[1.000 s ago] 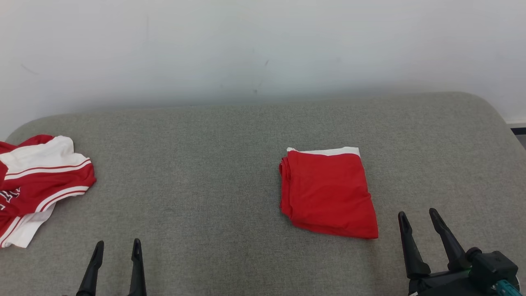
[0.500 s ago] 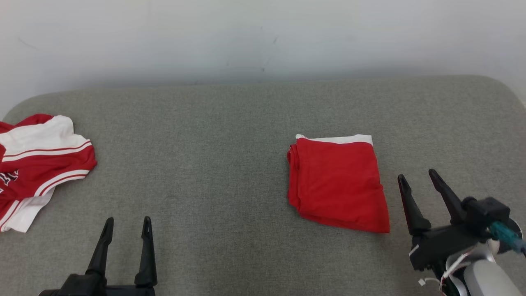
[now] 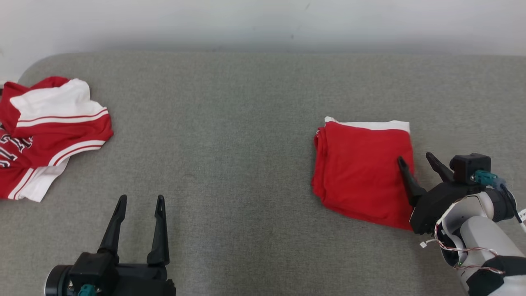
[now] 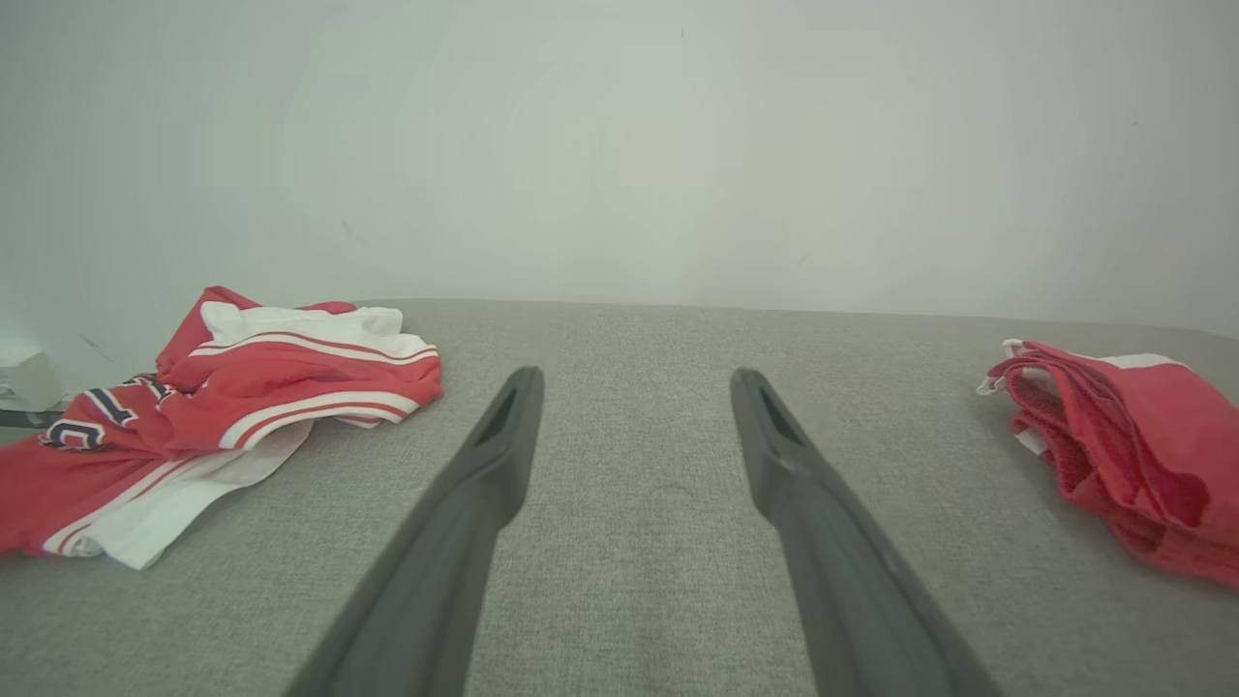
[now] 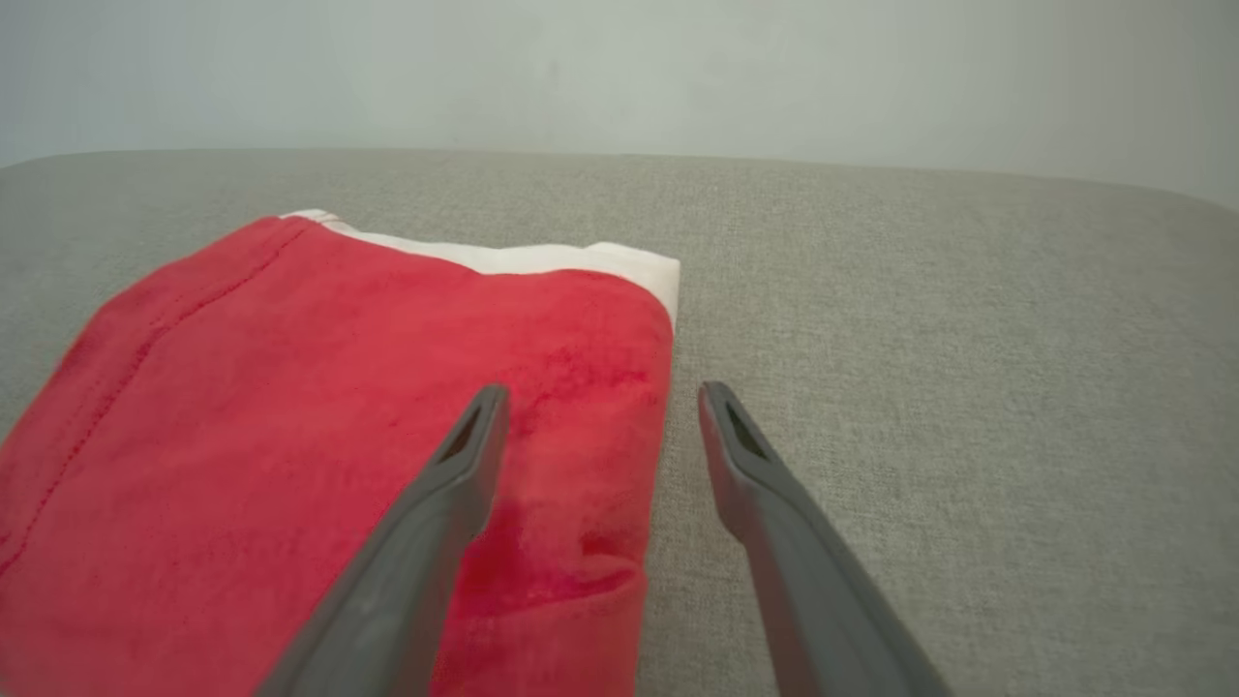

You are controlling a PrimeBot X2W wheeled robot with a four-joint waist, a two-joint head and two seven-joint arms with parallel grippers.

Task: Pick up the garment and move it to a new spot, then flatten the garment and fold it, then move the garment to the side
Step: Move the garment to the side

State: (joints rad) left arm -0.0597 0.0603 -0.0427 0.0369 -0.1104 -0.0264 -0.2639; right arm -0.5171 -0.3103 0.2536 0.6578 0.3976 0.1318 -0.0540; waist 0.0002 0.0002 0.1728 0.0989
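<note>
Legible text: none. Item: crumpled red-and-white jersey (image 3: 53, 135), well left of the folded red garment (image 3: 361, 172). It bears dark block lettering (image 3: 11, 144) edged in white, creased and partly folded under; the characters cannot be made out.

Garment (image 3: 361, 172) red w/ white edge; jersey (image 3: 49, 135) red/white striped, dark lettering; surface (image 3: 226, 123) grey.

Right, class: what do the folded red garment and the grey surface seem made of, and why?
Folded red garment: soft matte knit, likely cotton jersey; stitched seam, limp layered folds. Grey surface: matte woven upholstery cloth, probably padded; visible crosshatch weave.
</note>
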